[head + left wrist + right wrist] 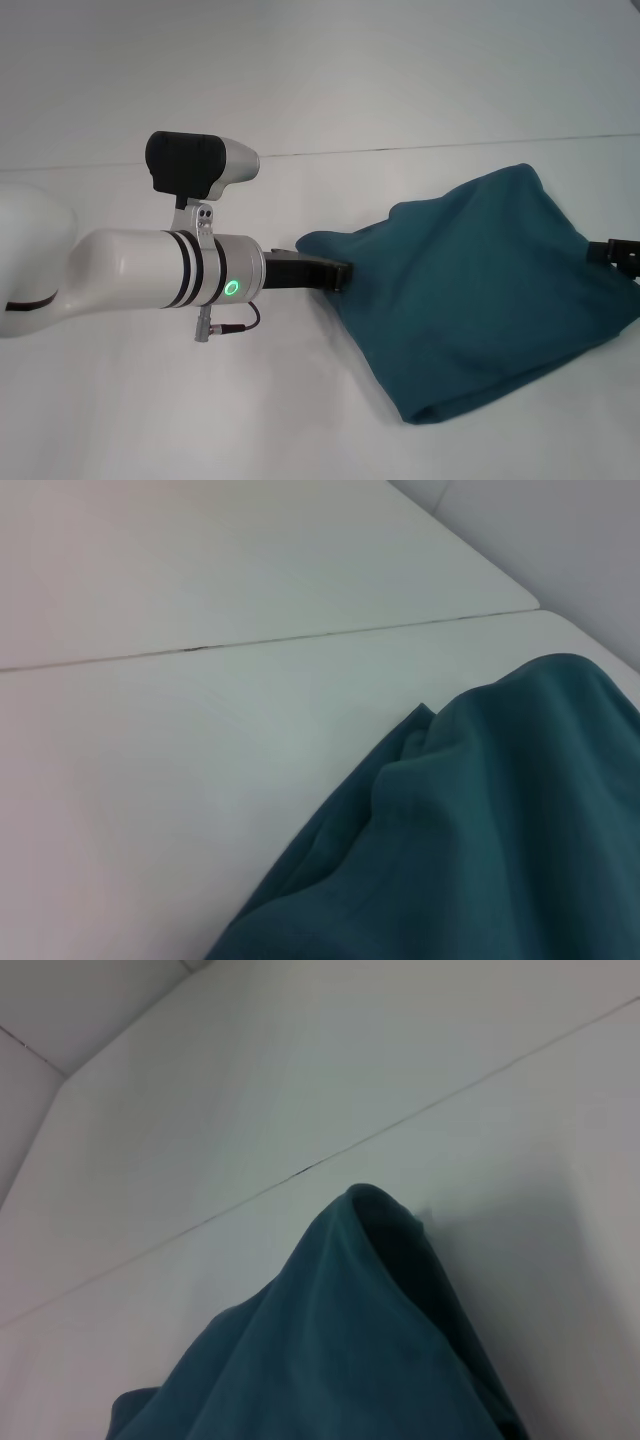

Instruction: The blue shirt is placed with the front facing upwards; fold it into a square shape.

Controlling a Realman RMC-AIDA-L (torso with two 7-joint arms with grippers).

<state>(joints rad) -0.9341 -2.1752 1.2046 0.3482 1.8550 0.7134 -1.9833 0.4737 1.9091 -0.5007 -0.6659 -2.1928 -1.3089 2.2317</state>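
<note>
The shirt [480, 290] sits toward the right of the white desk [330, 80] as a loose, tented heap rather than a flat sheet; only plain teal cloth shows, with no print or label in sight. The left claw [340, 272] reaches in from the left at the shirt's far-left corner, its dark tip touching the fabric edge, and the cloth seems to hang from it, so it looks clamped on that corner, though the fingertips are buried in the folds. The right claw [612, 252] shows only as a dark piece at the far right edge of the head view, against the shirt's right side; I cannot tell whether it is wide or narrow or gripping anything. Both wrist views show raised peaks of cloth over bare desk, but that does not settle whether this is a two-corner lift. My reading is that a fold is under way and the cloth is partly carried. The main risk is a thin pinch: if only a sliver of hem is caught, the corner may slip out as the arms travel, and the heap would collapse crooked. Uneven height or speed between the arms would skew the crease and spoil the square. The bottom layer may also drag and bunch on the desk, leaving wrinkles trapped under the fold.
</note>
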